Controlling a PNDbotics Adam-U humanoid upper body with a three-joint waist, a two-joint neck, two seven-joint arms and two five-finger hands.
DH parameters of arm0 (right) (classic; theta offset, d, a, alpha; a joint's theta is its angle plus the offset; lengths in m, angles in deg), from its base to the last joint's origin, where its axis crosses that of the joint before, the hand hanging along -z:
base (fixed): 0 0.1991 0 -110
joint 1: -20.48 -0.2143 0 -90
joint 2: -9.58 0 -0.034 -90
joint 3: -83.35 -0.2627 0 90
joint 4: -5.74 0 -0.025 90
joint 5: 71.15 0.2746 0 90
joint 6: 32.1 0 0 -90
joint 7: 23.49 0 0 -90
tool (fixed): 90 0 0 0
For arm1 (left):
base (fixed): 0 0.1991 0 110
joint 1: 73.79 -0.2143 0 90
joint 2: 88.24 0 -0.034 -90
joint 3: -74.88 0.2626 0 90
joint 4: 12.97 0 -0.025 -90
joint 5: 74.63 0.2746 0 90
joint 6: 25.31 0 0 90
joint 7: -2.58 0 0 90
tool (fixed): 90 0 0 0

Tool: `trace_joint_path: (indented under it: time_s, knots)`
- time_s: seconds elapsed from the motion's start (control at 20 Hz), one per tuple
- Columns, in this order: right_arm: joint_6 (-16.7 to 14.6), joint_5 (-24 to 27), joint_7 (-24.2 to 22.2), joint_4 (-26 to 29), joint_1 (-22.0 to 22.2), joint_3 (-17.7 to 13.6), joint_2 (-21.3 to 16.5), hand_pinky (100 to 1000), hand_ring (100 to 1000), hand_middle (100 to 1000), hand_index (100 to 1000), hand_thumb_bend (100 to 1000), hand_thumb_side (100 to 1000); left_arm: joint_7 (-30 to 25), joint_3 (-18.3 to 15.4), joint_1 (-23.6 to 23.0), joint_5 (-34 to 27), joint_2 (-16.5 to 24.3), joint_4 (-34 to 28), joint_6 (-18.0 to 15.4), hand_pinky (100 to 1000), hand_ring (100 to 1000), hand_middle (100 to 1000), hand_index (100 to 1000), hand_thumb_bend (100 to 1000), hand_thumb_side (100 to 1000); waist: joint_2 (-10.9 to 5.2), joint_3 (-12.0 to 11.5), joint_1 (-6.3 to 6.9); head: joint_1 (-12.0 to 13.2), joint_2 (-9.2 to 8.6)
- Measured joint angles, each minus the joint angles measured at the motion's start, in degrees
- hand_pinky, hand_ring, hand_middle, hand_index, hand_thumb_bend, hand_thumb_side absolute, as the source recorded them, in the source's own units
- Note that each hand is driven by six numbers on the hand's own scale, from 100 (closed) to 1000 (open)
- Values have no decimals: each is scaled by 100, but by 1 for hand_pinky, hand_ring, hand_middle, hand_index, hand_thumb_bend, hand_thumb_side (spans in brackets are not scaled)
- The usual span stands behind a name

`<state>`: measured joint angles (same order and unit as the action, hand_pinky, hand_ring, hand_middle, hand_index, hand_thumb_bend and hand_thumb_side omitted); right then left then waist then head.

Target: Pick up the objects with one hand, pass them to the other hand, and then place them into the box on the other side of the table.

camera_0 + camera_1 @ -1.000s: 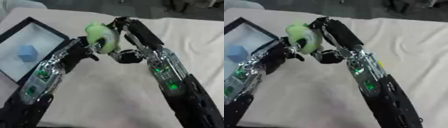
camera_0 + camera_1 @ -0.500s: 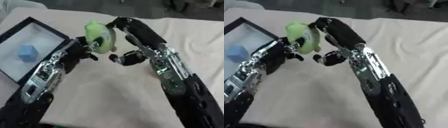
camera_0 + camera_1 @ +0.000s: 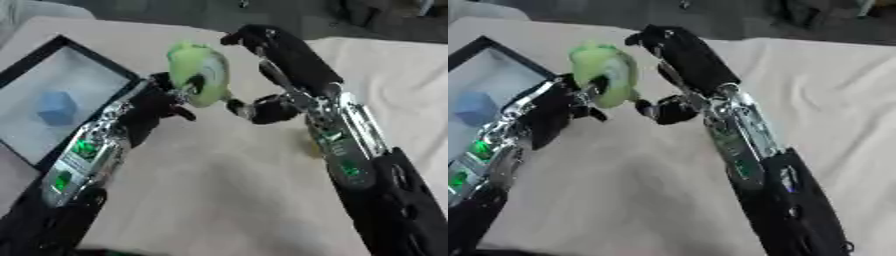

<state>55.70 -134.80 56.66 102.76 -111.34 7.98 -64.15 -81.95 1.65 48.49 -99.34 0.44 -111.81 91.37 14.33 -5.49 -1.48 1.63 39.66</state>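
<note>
The green toy (image 3: 199,75), a light green rounded soft thing with a paler face, sits in the upper middle of the frame, lifted clear of the surface (image 3: 236,190) and held by the left hand alone. The left hand (image 3: 162,102) comes up from the lower left and has its fingers curled against the toy's lower left side, so it appears to carry it. The right hand (image 3: 255,110) sits just right of the toy with its fingers spread open; whether it touches the toy cannot be told from either view. The box (image 3: 39,67), a black-rimmed tray with a pale floor, lies at the left edge of the frame with a blue block (image 3: 58,107) already inside. The step in hand looks like the end of the handover. To do it well, the right hand should be fully clear of the toy before the left arm swings, and the left hand should keep the toy level, carry it over the near rim of the box, and lower it beside the blue block rather than onto it.
</note>
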Motion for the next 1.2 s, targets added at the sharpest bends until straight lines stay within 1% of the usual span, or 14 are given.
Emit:
trace_joint_path:
  time_s: [0.05,0.1,0.25,0.4,0.45,0.5,0.55,0.8,0.95,1.2]
  knots:
    - [57,-17,96,42,4,-60,-1,885,799,731,831,475,100,42,-60,-3,31,0,-29,-26,562,656,560,361,100,293,0,2,0,-1,0]
    - [123,-21,190,76,10,-120,-1,879,794,722,827,430,100,86,-126,-6,60,0,-66,-57,564,658,562,360,100,299,0,3,0,-4,0]
    - [388,-40,469,181,57,-316,-6,864,779,696,817,333,100,273,-365,-16,185,0,-195,-137,569,665,567,364,100,306,0,4,0,-38,2]
    - [705,-112,713,266,105,-505,-15,852,768,679,808,275,100,457,-634,-48,346,1,-295,-147,573,670,571,365,100,306,0,-2,0,-91,21]
    - [804,-138,780,286,110,-558,-20,844,760,666,804,225,100,497,-716,-57,404,1,-321,-135,573,671,571,365,100,307,0,-7,0,-112,52]
    - [898,-162,841,308,124,-612,-23,839,755,660,801,151,100,530,-796,-59,468,1,-346,-119,573,671,572,365,100,307,0,-10,0,-129,77]
    - [993,-179,897,334,146,-663,-27,836,752,654,799,216,100,559,-868,-61,546,1,-362,-99,573,671,571,365,100,304,0,-12,0,-148,119]
    - [1328,-274,1160,425,193,-865,-52,824,741,640,792,206,100,690,-1170,-76,767,-2,-420,-8,573,672,572,366,100,304,0,-17,0,-307,358]
    - [1450,-336,1282,473,201,-946,-56,822,739,636,790,214,100,797,-1320,-104,838,-5,-449,22,572,671,572,367,100,304,0,-19,0,-415,408]
    - [1571,-441,1401,571,206,-1049,-60,818,730,629,787,215,100,1086,-1621,-113,878,-32,-423,63,571,669,571,369,100,303,0,-25,0,-500,409]
